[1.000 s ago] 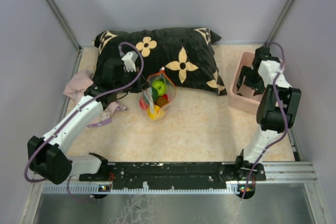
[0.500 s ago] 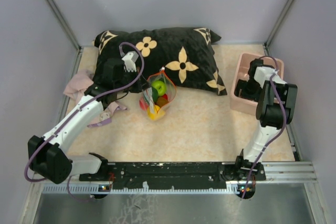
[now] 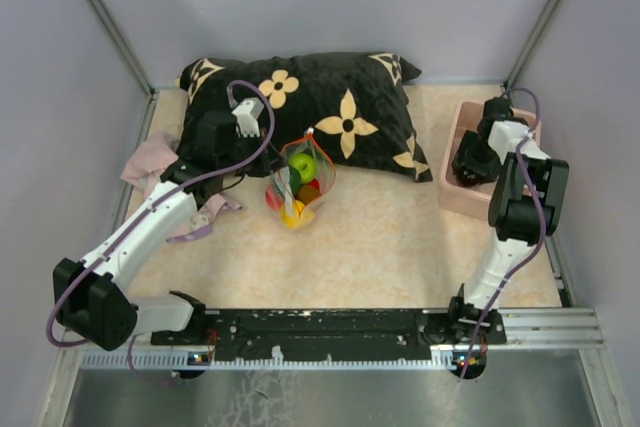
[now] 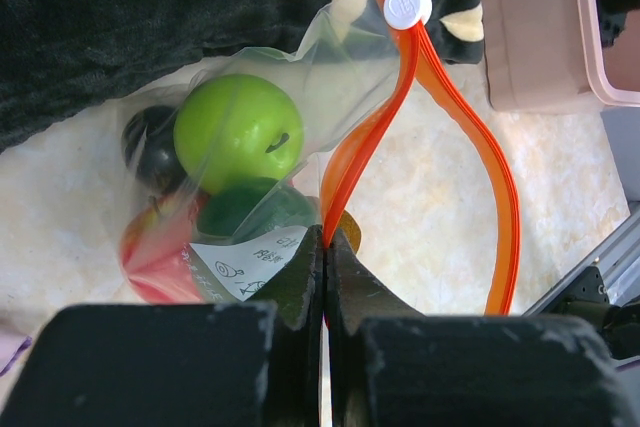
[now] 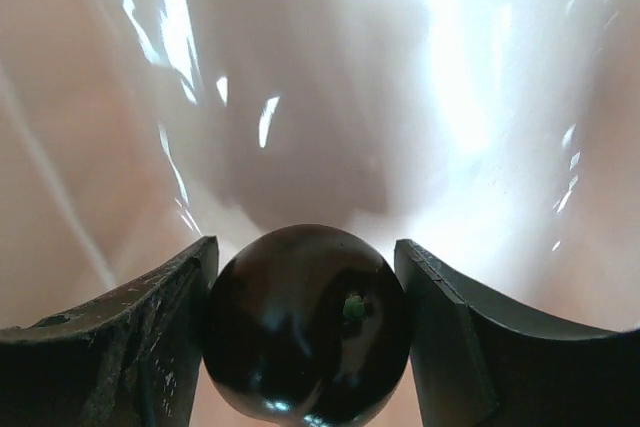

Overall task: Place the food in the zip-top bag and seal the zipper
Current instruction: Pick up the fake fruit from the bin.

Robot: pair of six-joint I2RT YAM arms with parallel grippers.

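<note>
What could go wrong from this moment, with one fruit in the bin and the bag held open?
The dark fruit is round and glossy; pinched by the right gripper inside the pink bin, it could squirt out when lifted.
The left gripper holds the bag only by a thin pinch on the zipper; if that slips, the mouth may fall shut.
</note>
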